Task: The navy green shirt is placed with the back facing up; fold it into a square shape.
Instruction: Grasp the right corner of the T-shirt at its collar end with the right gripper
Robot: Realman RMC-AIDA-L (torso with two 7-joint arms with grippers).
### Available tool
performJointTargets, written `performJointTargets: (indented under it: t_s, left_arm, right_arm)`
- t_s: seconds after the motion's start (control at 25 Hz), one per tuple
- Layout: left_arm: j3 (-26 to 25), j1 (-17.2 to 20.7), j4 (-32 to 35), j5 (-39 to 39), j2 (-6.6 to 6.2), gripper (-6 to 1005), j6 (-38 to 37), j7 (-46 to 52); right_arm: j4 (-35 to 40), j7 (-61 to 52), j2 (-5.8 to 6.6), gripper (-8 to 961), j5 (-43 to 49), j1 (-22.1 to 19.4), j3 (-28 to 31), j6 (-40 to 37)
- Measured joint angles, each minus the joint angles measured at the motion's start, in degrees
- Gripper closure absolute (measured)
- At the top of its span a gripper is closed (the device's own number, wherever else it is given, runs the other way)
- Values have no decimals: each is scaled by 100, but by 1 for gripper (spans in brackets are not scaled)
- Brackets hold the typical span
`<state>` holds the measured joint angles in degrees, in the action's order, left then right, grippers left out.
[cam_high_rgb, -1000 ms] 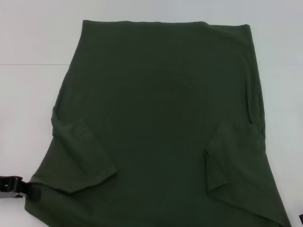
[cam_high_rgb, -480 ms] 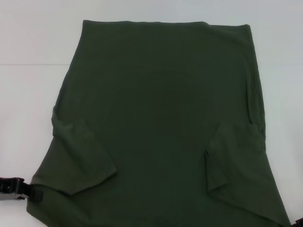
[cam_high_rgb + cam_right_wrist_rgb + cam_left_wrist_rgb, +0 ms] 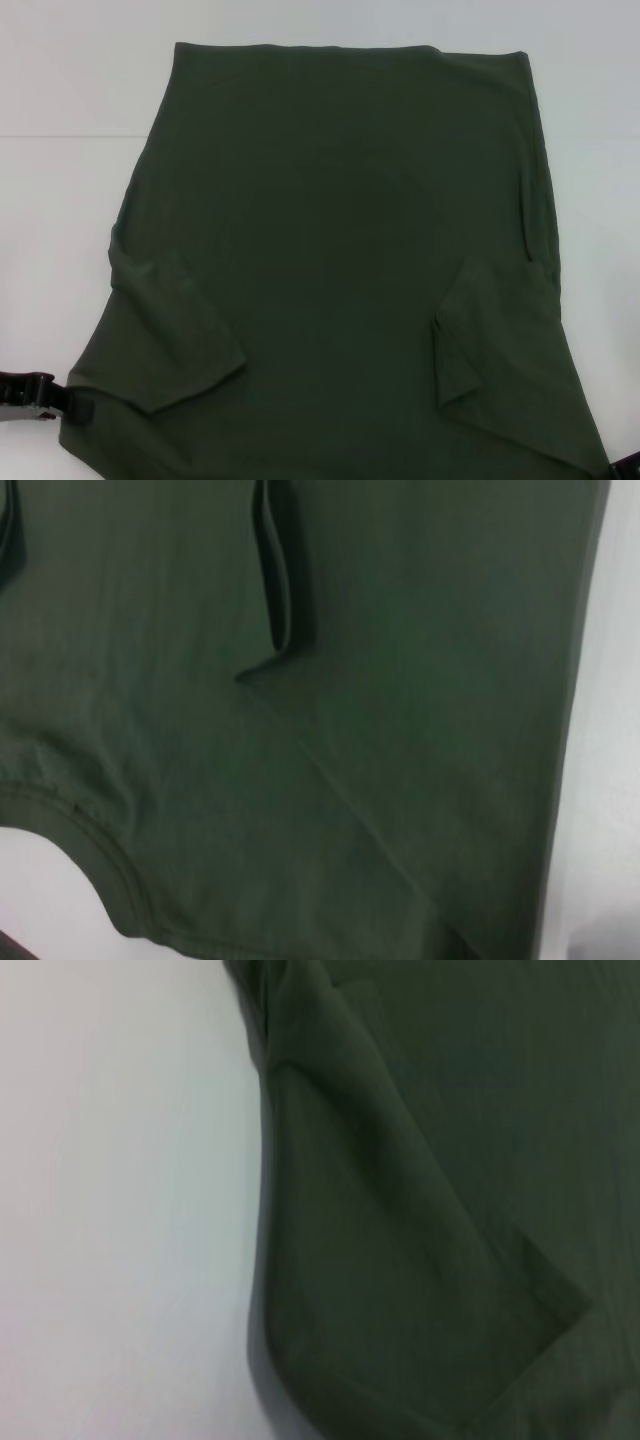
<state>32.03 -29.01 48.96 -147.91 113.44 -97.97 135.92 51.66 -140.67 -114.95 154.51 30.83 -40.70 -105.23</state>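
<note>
The left gripper sits low at the near left corner of the navy green shirt, touching the fabric by the shoulder; whether it is spread or pinching, I cannot tell. The right gripper barely peeks in at the near right corner (its state is hidden too). Both seem posted at the shoulders to lift that end over. The shirt lies flat, back up, on the white table, both sleeves already turned inward. No containers anywhere.
</note>
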Motion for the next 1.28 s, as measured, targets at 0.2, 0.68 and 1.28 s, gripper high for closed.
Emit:
performJointTargets:
  t_s: [0.2, 0.68, 1.28]
  left_arm:
    - [-6, 1, 0, 0, 1, 974, -11, 2]
    - [-12, 10, 0, 0, 3, 973, -40, -8]
    - [-12, 9, 0, 0, 11, 974, -47, -13]
  right_arm:
    - [-4, -1, -18, 210, 0, 17, -14, 22]
    - [-20, -4, -82, 210, -1, 58, -140, 110]
    - [-25, -4, -85, 211, 9, 59, -145, 131]
